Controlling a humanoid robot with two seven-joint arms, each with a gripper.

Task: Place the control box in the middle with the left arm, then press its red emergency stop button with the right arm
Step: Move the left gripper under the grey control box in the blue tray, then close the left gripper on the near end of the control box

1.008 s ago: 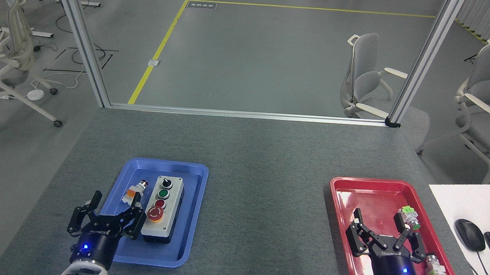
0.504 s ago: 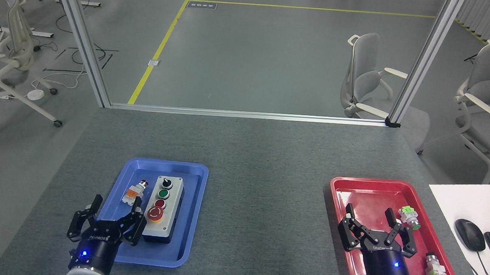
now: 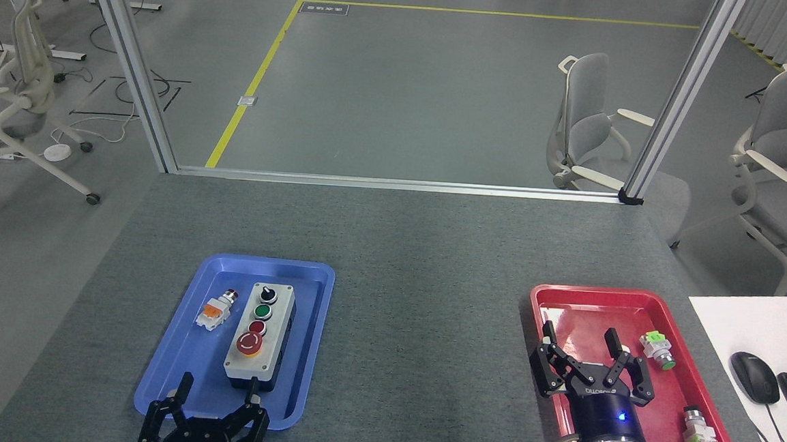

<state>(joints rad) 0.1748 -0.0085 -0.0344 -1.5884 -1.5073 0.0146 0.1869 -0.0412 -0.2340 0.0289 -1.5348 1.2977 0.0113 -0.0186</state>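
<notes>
Two grippers are shown open and empty: the left gripper [image 3: 207, 420] near the box [image 3: 258, 333] lying in the blue tray [image 3: 173, 365], the right gripper [image 3: 593, 370] over the red tray [image 3: 587, 301]. The box's long sides should be straddled squarely, clear of the stop button [image 3: 249, 343].

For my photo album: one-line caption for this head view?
Open left gripper nears control box in blue tray.

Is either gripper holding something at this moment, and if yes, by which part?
Nothing is held. The left gripper is open just in front of the control box, and the right gripper is open above the red tray.
</notes>
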